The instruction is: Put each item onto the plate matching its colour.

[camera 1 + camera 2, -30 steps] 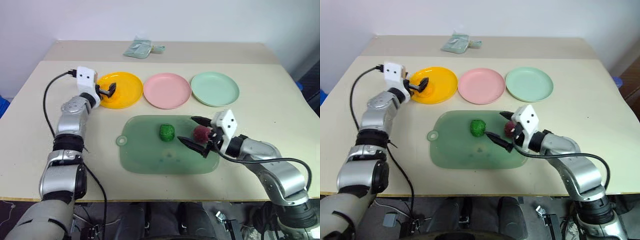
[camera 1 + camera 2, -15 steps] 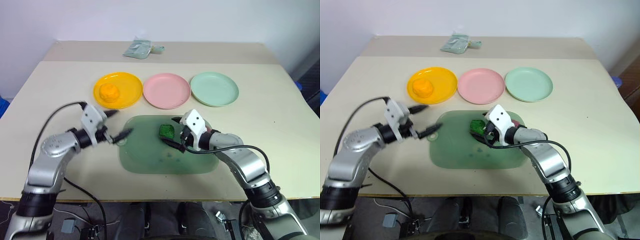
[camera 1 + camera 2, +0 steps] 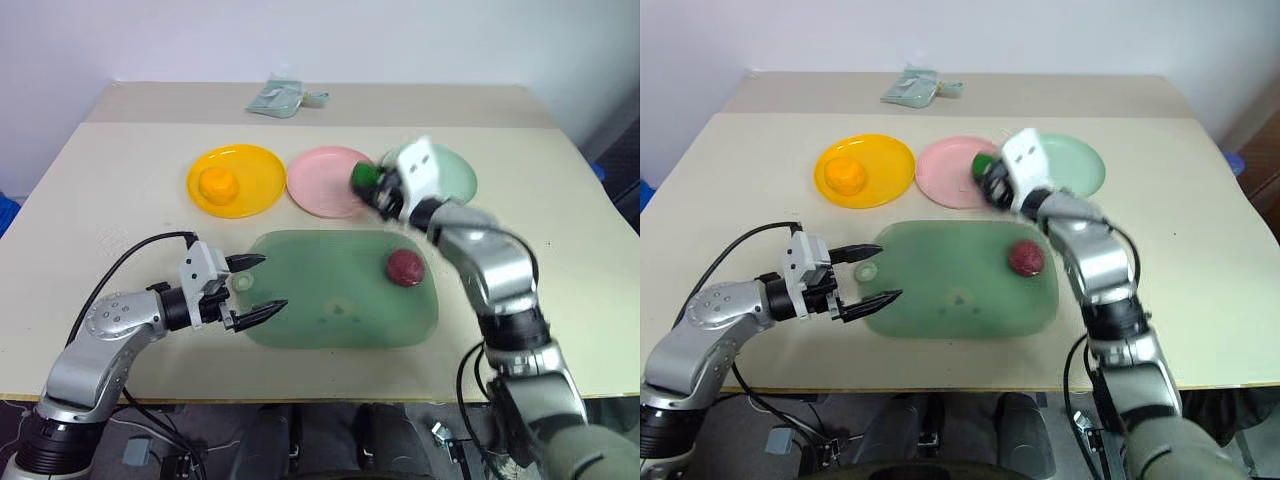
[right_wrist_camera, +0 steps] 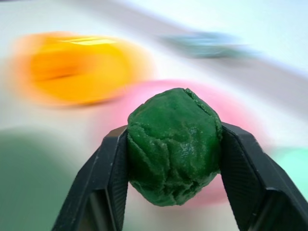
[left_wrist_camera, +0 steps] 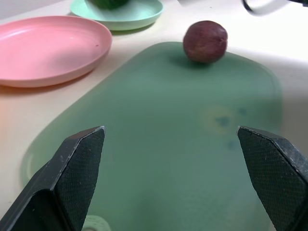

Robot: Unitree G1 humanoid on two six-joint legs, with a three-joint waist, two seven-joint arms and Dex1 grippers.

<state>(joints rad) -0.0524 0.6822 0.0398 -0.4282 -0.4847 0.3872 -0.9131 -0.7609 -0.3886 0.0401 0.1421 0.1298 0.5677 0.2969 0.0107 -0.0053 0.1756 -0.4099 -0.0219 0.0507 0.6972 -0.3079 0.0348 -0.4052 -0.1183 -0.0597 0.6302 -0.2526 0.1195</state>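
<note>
My right gripper (image 3: 370, 186) is shut on the dark green bumpy item (image 4: 174, 144) and holds it in the air over the gap between the pink plate (image 3: 320, 182) and the mint green plate (image 3: 456, 182). The orange-yellow item (image 3: 217, 184) lies on the yellow plate (image 3: 258, 168). The dark maroon item (image 3: 404, 266) rests on the right part of the translucent green tray (image 3: 330, 305). My left gripper (image 3: 272, 282) stands open with nothing between its fingers, low over the tray's left edge, pointing towards the maroon item (image 5: 205, 41).
A pale grey-green packet (image 3: 282, 98) lies at the table's far edge behind the plates. The three plates stand in a row behind the tray. Bare tabletop lies to the left and right of the tray.
My right gripper has shut on the green item and carried it up off the tray towards the plates. The left arm drew back from the yellow plate to the tray's left edge.
</note>
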